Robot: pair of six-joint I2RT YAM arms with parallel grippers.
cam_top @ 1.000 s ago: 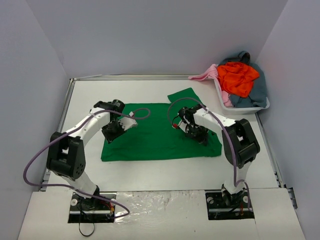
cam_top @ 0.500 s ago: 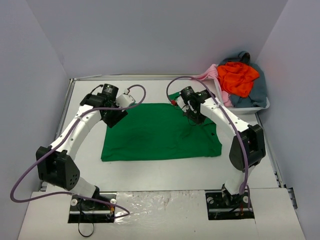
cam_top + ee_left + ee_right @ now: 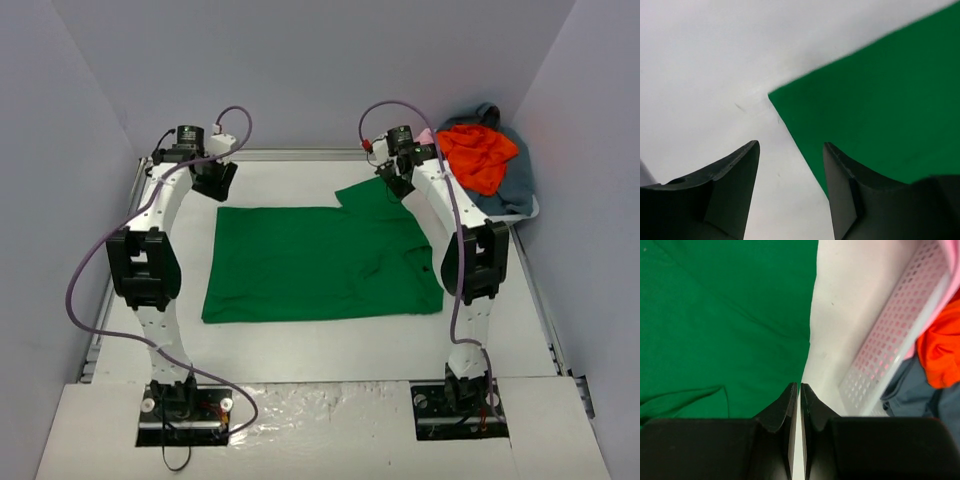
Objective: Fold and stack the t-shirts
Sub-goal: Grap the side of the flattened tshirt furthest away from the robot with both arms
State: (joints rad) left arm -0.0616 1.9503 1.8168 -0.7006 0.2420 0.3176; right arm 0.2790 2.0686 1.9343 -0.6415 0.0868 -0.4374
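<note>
A bright green t-shirt (image 3: pixel 320 265) lies spread flat in the middle of the table, one sleeve (image 3: pixel 372 195) sticking out at its far right. My left gripper (image 3: pixel 215 180) hangs open just beyond the shirt's far-left corner. In the left wrist view its fingers (image 3: pixel 790 145) straddle bare table beside the green shirt's edge (image 3: pixel 880 100) and hold nothing. My right gripper (image 3: pixel 392 185) is shut over the sleeve's far edge. In the right wrist view its fingertips (image 3: pixel 799 385) meet above the line between the green shirt (image 3: pixel 725 315) and the table, with no cloth between them.
A white perforated tub (image 3: pixel 520 215) stands at the far right and holds an orange-red shirt (image 3: pixel 478 155), a grey-blue shirt (image 3: pixel 515 185) and a pale pink shirt (image 3: pixel 412 148) draped over its rim. The tub wall (image 3: pixel 890 340) is close to the right gripper. Walls enclose the table.
Both arms have stretched from over the shirt's middle to its far edge. The left gripper has opened. The right gripper has stayed shut.
</note>
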